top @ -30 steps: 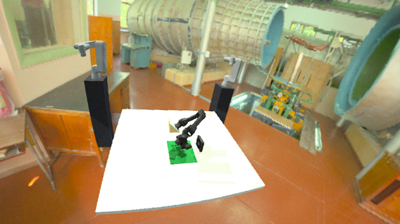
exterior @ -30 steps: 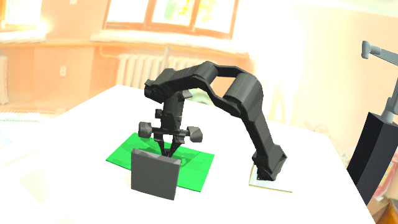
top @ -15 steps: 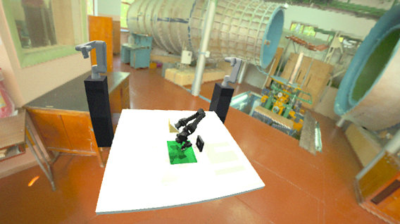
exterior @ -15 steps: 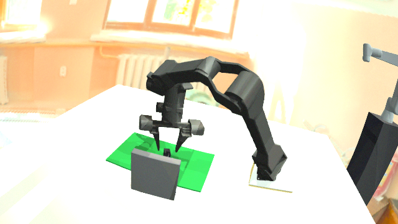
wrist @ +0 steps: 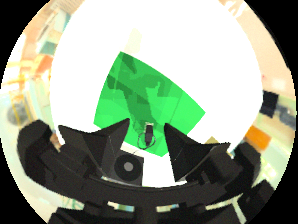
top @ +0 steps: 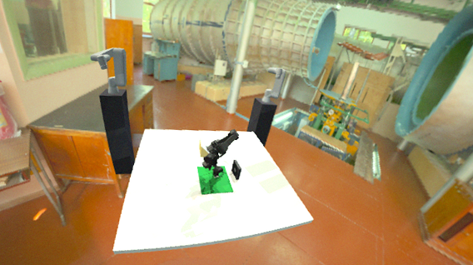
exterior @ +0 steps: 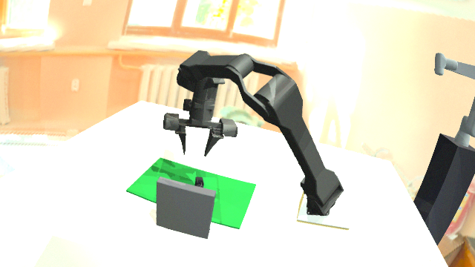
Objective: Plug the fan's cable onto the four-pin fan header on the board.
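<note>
From the left in the exterior view, the green board [top: 212, 185] [exterior: 234, 200] [wrist: 145, 90] lies flat on the white bench [top: 163, 228] [exterior: 111, 237] [wrist: 200, 65]: one board, a thin sheet by its edge. I judge it stiff, and it may slide or flex if pushed off-centre, so any pressing ought to go straight down.

In front of it, on the near side, stands the fan [top: 236, 170] [exterior: 185, 208] [wrist: 122, 170], a single square block on its edge. It looks light enough to be tipped by a snagged lead, so a sideways pull is the thing to avoid.

Above the board hangs the one hand [top: 217, 171] [exterior: 194, 154] [wrist: 147, 123], its two fingers well apart with nothing between them, their tips clear of both board and plug.

Just right of the fan's top middle, seen past its upper edge, is the black plug [exterior: 200, 182] [wrist: 149, 135], one only, standing on the board at a pale header [wrist: 149, 125]. A thin dark cable [wrist: 140, 142] loops beside it, one loop that I can make out. The plug should be light and stiff, perhaps slick-sided; the cable soft and springy. If it needs gripping again, take the plug by its two opposite sides, never the wires. It appears to be on the header, but whether it is fully down I cannot tell.

Farthest right, one black arm [exterior: 300, 148] rises from its pale base plate [exterior: 339, 225].
</note>
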You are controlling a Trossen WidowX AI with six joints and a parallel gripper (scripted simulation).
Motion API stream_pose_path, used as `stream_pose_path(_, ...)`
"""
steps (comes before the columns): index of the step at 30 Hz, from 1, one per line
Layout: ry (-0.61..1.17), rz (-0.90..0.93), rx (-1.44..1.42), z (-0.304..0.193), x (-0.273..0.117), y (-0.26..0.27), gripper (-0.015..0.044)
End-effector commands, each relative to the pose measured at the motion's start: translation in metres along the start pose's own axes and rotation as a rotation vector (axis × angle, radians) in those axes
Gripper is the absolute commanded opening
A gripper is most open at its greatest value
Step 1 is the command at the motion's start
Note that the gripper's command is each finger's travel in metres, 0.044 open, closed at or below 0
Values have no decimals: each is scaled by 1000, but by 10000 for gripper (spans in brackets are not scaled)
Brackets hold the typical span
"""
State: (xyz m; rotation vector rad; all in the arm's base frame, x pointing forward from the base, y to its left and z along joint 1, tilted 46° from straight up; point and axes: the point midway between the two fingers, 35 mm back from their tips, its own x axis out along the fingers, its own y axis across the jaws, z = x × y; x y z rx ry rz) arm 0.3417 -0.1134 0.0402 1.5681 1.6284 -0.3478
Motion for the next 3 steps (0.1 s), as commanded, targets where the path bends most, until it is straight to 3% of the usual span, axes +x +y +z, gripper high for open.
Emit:
stream_pose_path(1,8,-12,14,55,6,-11,260)
stream_pose_path(3,8,-12,13,64,7,-13,260)
